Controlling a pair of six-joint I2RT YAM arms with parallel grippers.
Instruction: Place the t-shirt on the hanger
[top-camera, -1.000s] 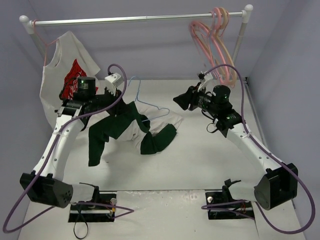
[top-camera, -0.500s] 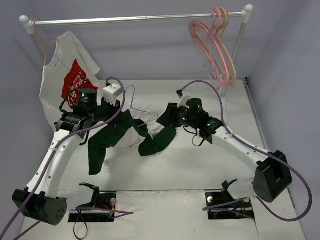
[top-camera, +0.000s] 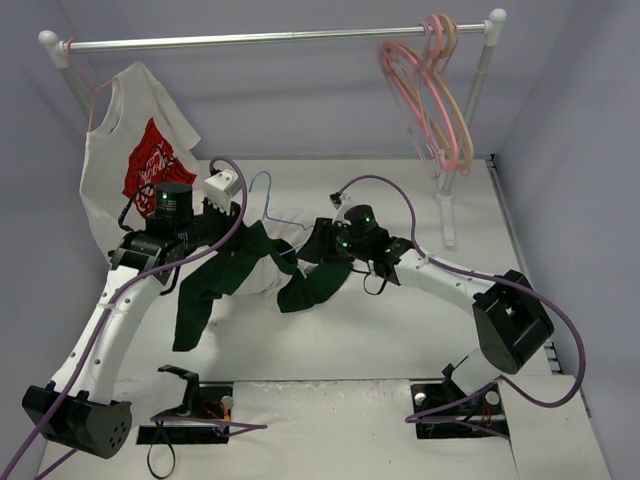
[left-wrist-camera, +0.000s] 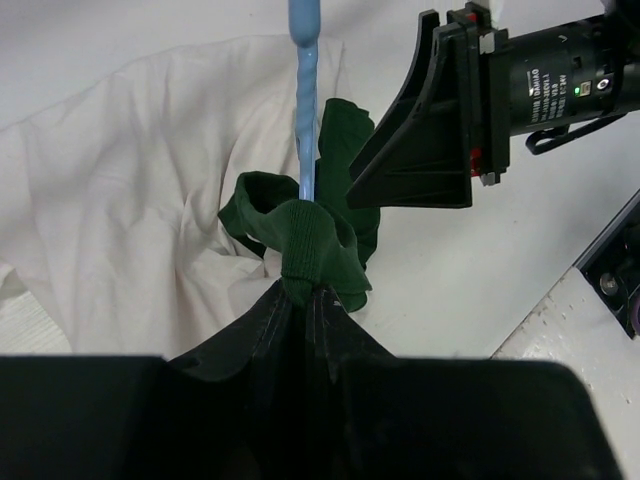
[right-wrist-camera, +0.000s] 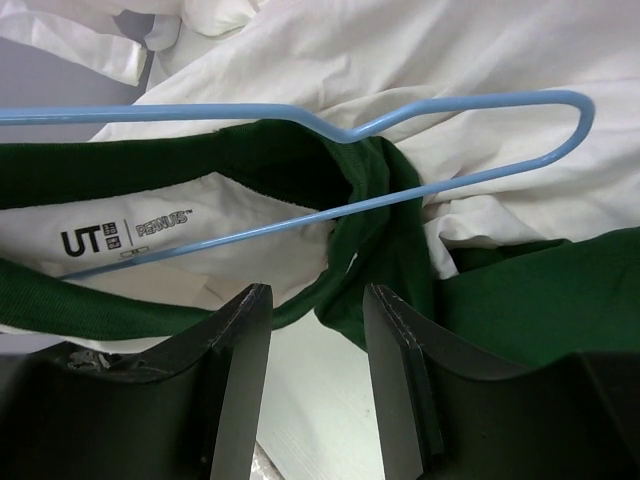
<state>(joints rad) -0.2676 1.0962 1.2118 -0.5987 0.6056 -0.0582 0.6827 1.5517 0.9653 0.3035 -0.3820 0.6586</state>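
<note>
1. The t-shirt (top-camera: 240, 265) is found bunched on the table (top-camera: 400, 330) between the two arms. One green sleeve trails toward the near edge on the left side.
2. The left gripper (left-wrist-camera: 305, 298) is seen clamped tight on a fold of the green collar. The hanger (left-wrist-camera: 306, 110) is caught there too, its twisted neck running straight into the pinch.
3. In the right wrist view, one wire shoulder of the hanger is noted threaded through the neck opening, crossing the printed label inside the collar.
4. The right gripper (right-wrist-camera: 318, 370) is held with its jaws apart and nothing clamped. The green collar band lies just at its fingertips.
5. A white shirt with a red graphic (top-camera: 125, 160) is hung at the left end of the rail (top-camera: 270, 40). Pink and peach hangers (top-camera: 435, 100) are hung at its right end.
</note>
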